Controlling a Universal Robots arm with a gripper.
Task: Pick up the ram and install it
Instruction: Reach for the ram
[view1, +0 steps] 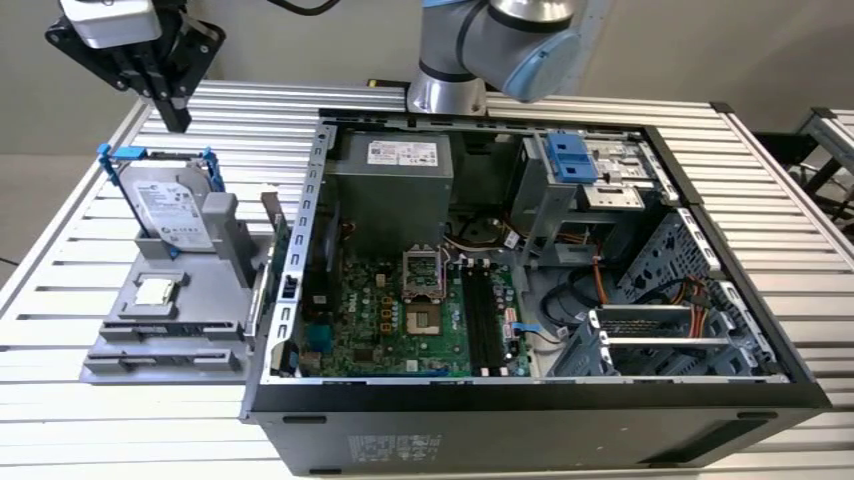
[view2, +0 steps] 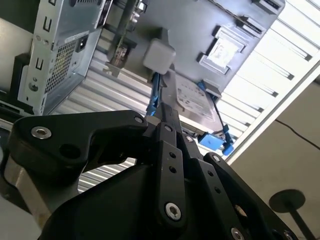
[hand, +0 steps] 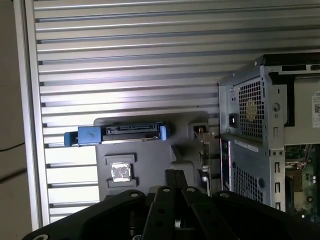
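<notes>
The ram (view1: 275, 222) is a thin dark stick standing on edge in the grey holder (view1: 174, 325), in front of the small square chip. In the first wrist view an expansion card stands beside the case's side wall. My gripper (view1: 176, 120) hangs above the table beyond the holder, at the exterior view's left, well apart from the ram. Its black fingers (hand: 174, 180) lie together with nothing between them. The motherboard's long black slots (view1: 483, 312) sit inside the case.
A silver hard drive in a blue frame (view1: 167, 205) stands upright in the holder, and a small square silver chip (view1: 156, 291) lies in front of it. The case's metal wall (view1: 300, 250) rises right next to the expansion card. The slatted table (view1: 54, 280) surrounds everything.
</notes>
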